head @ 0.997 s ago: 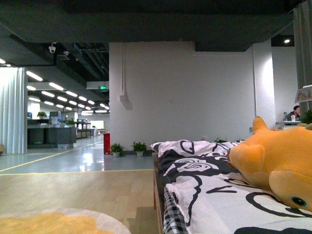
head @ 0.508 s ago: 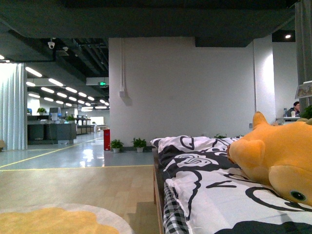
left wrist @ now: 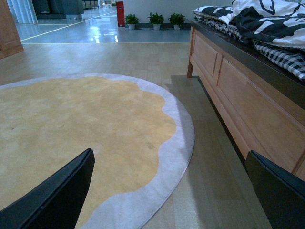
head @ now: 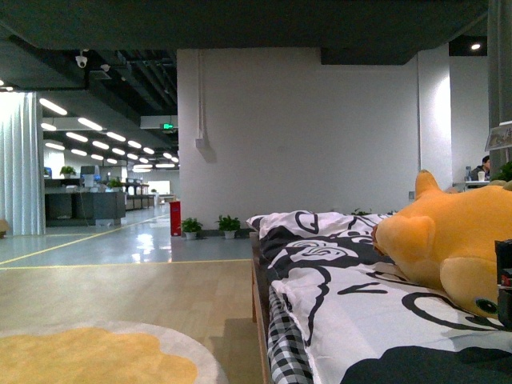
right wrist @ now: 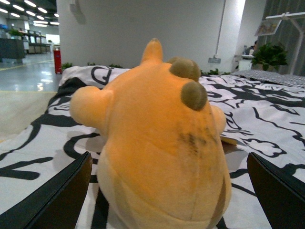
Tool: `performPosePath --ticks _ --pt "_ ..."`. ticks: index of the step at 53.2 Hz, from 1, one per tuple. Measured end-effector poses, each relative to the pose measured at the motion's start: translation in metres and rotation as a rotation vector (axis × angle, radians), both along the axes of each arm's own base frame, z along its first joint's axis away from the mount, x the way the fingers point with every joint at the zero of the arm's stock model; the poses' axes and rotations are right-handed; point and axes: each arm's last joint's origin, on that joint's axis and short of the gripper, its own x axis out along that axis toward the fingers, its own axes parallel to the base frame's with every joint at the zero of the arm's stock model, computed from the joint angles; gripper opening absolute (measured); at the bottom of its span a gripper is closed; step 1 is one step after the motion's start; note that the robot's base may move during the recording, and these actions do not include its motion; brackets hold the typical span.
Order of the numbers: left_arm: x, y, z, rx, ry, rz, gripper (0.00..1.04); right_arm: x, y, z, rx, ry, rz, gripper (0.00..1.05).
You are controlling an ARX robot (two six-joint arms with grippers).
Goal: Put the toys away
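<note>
A green sign [head: 168,126] hangs from the ceiling at 10 o'clock in the front view, too small to read; nothing on the toy [head: 456,248] can be read as writing.

The toy lies on the bed [head: 258,300] at 3 to 4 o'clock in the front view, on a black-and-white patterned duvet [head: 344,320]; its long axis runs across that view, from a rounded lobe toward 9 o'clock to a bulk cut off by the frame edge at 3; a pointed spike rises toward 12; a round black eye sits low near 4 o'clock, facing the camera.

It is soft orange-yellow plush; the right wrist view shows it end-on [right wrist: 162,157], with two olive-brown nubs on top, the spike beyond them and a dark smudge on its flank.

The right end effector [right wrist: 169,156] has its fingers [right wrist: 52,195] spread wide, one on either side of the toy, with a gap showing on both sides and nothing gripped; a dark part of it shows at the frame edge near 4 o'clock in the front view.

The left end effector [left wrist: 169,153] is likewise spread wide and empty, low over a round yellow rug [left wrist: 71,133] with a grey scalloped border, beside the bed's wooden side on the floor [left wrist: 209,191].
</note>
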Motion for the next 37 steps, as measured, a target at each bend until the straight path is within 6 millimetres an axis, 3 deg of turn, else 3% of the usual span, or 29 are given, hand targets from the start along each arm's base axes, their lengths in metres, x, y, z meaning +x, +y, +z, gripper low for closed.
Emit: performPosePath --ticks 16,37 --pt "0.0 0.0 0.0 0.0 0.0 0.0 0.98 0.014 0.004 0.002 0.041 0.084 0.048 0.98" --pt "0.0 0.0 0.0 0.0 0.0 0.0 0.98 0.037 0.02 0.029 0.093 0.088 0.081 0.98"
